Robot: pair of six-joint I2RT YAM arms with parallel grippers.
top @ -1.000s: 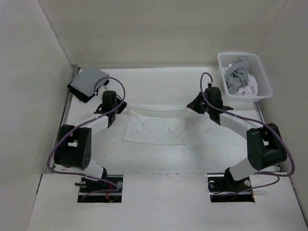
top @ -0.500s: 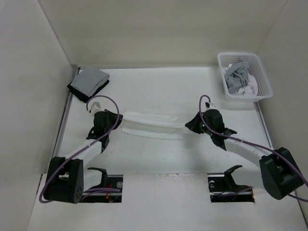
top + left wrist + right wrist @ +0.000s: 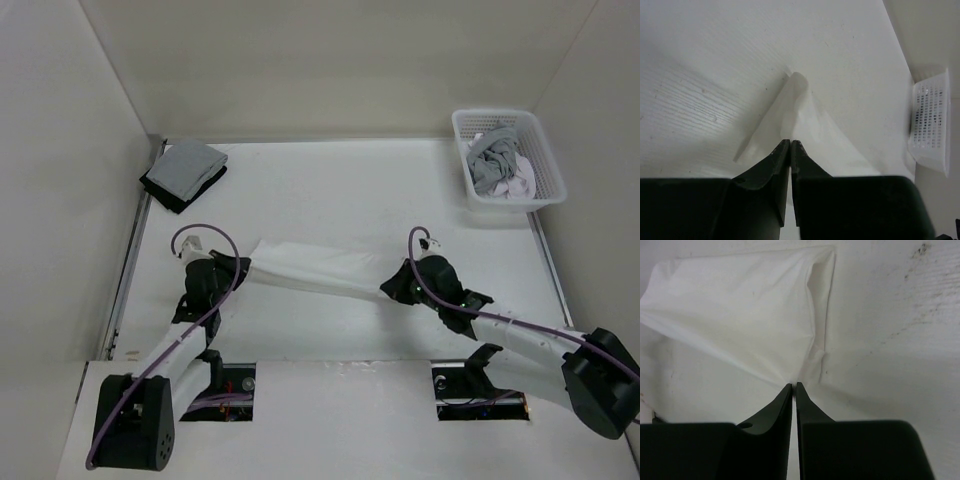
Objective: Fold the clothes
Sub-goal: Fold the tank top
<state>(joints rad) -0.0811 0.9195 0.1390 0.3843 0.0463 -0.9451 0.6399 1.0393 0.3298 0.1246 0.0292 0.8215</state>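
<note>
In the overhead view the white garment (image 3: 320, 268) hung as a long, narrow band across the lower middle of the frame, running from just right of the left gripper (image 3: 243, 266) down slightly to the right gripper (image 3: 390, 288), over the white table (image 3: 330, 190). Both arms reached low and inward from the bottom corners, purple cables looping above their wrists. The left wrist camera showed the left claw's two dark fingers pressed together, with a corner of the cloth gathered to a point right at their tips and fanning away toward the upper middle of that frame. The right wrist camera showed much the same: the right claw's fingers stood with only a thin slit between them, pinching the cloth where its creases ran together at the tips, while the rest of the fabric spread toward the upper left of that frame. A white plastic basket (image 3: 547, 170) sat at the upper right of the overhead view with grey and white clothing (image 3: 497, 165) heaped in it, well apart from the garment. A folded grey-and-black pile (image 3: 185, 172) lay at the upper left, near the wall.
</note>
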